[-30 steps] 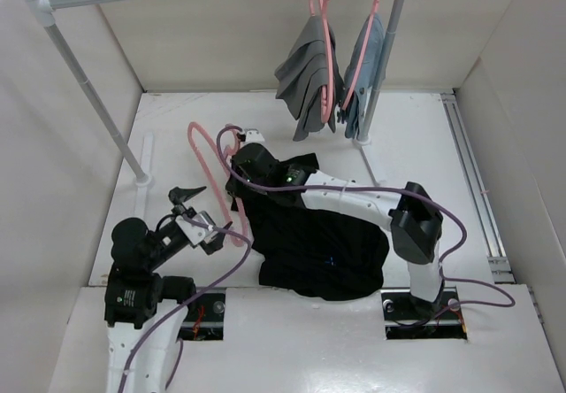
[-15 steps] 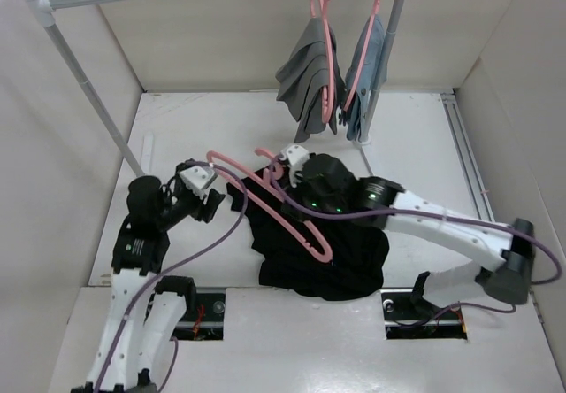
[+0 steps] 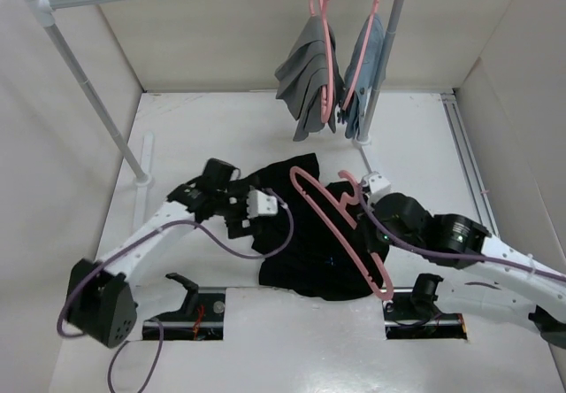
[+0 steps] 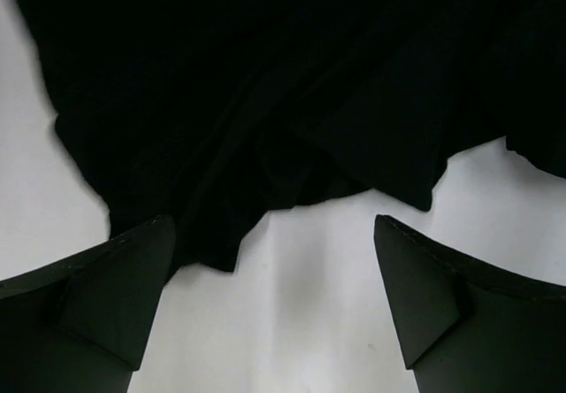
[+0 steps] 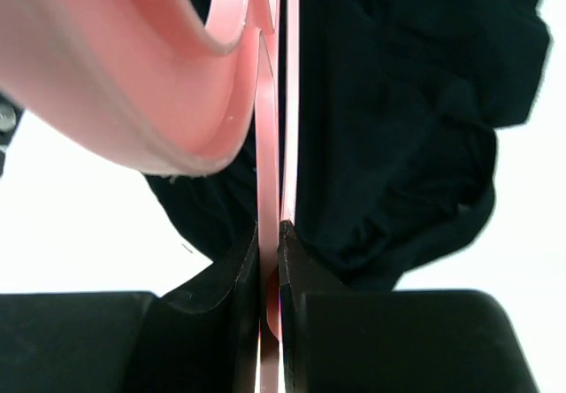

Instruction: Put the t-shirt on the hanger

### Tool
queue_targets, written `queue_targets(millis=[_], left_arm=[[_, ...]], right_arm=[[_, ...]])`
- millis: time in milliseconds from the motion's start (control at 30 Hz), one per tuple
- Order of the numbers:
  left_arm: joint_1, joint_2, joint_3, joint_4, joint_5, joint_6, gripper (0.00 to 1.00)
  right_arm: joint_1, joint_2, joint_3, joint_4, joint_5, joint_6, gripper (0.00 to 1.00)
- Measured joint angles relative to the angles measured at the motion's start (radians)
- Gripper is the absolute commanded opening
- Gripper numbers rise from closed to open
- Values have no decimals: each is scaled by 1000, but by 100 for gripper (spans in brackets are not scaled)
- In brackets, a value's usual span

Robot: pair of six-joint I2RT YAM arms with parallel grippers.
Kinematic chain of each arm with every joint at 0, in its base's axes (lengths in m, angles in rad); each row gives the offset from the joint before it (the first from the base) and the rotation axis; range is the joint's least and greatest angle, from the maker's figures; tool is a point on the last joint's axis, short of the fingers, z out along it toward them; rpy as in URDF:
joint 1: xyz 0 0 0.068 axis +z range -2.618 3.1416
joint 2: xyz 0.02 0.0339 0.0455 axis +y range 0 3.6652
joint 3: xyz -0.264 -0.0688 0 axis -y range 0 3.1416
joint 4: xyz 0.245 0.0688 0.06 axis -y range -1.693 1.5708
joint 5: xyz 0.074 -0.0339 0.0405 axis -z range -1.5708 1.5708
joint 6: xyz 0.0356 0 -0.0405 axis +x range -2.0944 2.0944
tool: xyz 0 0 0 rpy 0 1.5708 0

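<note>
Black shirt (image 3: 305,265) lies crumpled on the white tabletop (image 3: 203,127); the left hand (image 4: 272,225) hovers wide open and empty at its edge. The right hand (image 5: 270,234) pinches the pink hanger (image 5: 133,83) by a thin bar above the shirt, where it could twist or slip. Collar and openings are lost in dark folds, risking a two-layer grab.

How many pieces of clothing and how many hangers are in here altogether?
Garments: 3 (black t-shirt, grey garment, blue-grey garment)
Pink hangers: 3 (held hanger, grey garment's hanger, blue-grey garment's hanger)
Total: 6
</note>
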Motion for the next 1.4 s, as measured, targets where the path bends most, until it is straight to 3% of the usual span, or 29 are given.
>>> queue_targets(millis=[100, 233, 333, 367, 400, 500, 533, 733, 867, 967, 1000, 1033, 1067, 1100, 1133, 1233, 1300, 1333, 1400], left_arm=[[-137, 135, 12, 33, -64, 19, 92], [-237, 189, 9, 80, -97, 60, 94], [-266, 242, -22, 154, -142, 115, 82], [-268, 261, -38, 175, -159, 135, 75], [-270, 280, -55, 189, -176, 150, 56], [-270, 304, -95, 200, -216, 195, 25], [-270, 301, -104, 197, -224, 206, 0], [-192, 181, -161, 172, -275, 267, 0], [27, 60, -167, 85, -333, 370, 0], [185, -37, -165, -26, -460, 497, 0], [200, -68, -165, -76, -501, 538, 9], [204, -99, -165, -128, -527, 575, 27], [204, -128, -165, -173, -537, 608, 48], [204, -165, -165, -216, -535, 628, 82], [204, -204, -165, -245, -518, 637, 89], [205, -332, -159, -257, -410, 595, 98], [206, -381, -124, -229, -301, 487, 98], [205, -389, -91, -212, -246, 426, 96], [205, -365, -8, -165, -124, 293, 81]], right_arm=[[0, -57, -1, -39, 43, 45, 0], [0, -69, -1, -96, 96, 100, 0], [0, -64, -1, -140, 127, 138, 0], [0, -66, -1, -152, 138, 148, 0], [0, -69, -1, -162, 147, 158, 0], [0, -81, -1, -186, 169, 181, 0], [0, -83, -1, -191, 173, 188, 0], [0, -69, 6, -201, 210, 202, 0], [0, -53, 36, -217, 230, 201, 0], [0, -40, 60, -218, 242, 198, 0], [0, -32, 63, -217, 245, 192, 0], [0, -24, 65, -217, 245, 185, 0], [0, -13, 65, -213, 244, 174, 0], [0, 0, 66, -208, 242, 159, 0], [0, 13, 66, -203, 239, 147, 0], [0, 56, 66, -188, 223, 119, 0], [0, 64, 66, -181, 210, 107, 0], [0, 61, 65, -177, 204, 103, 0], [0, 42, 63, -160, 192, 97, 0]])
